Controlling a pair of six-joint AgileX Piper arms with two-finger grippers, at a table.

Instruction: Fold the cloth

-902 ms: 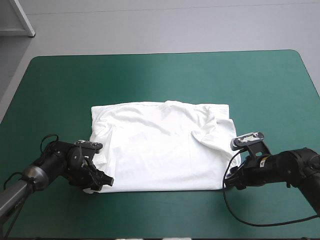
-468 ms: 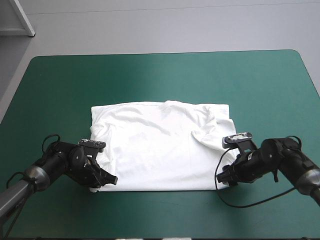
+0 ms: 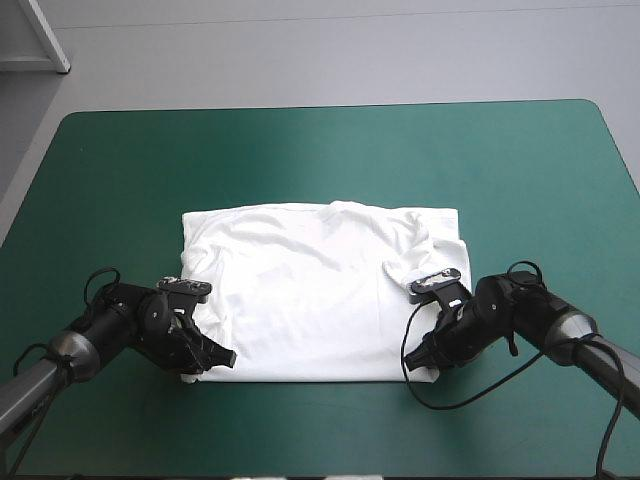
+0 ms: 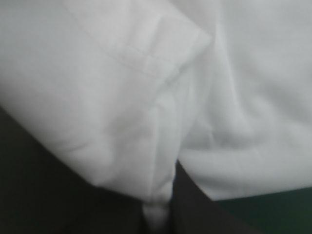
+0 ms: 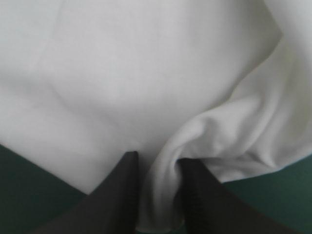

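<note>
**Position.** The white T-shirt [image 3: 320,290] is lying flat as a rough rectangle at the middle of the teal-green bench [image 3: 300,150]. Its near hem is running along the side closest to the robot. One sleeve is lying turned over onto the body near the right corner.

**Claw state.**
- The left claw [image 3: 215,358] is clenching the near left corner. In the left wrist view a thin pinch of white fabric is showing between its black fingers [image 4: 195,214].
- The right claw [image 3: 420,362] is grasping the near right corner. In the right wrist view a soft roll of cloth is bulging between its fingers [image 5: 122,195].

**Handling.**
- The fabric is creasing and bunching at both pinches, so it is probably light, limp and not fragile.
- It is likely to sag between the two holds when raised.
- Thin stacked layers may be slipping apart, so each pinch should be taking in every layer.
- The two near corners appear to be the correct hold points, since carrying them evenly toward the far edge should be laying the hem straight.
</note>
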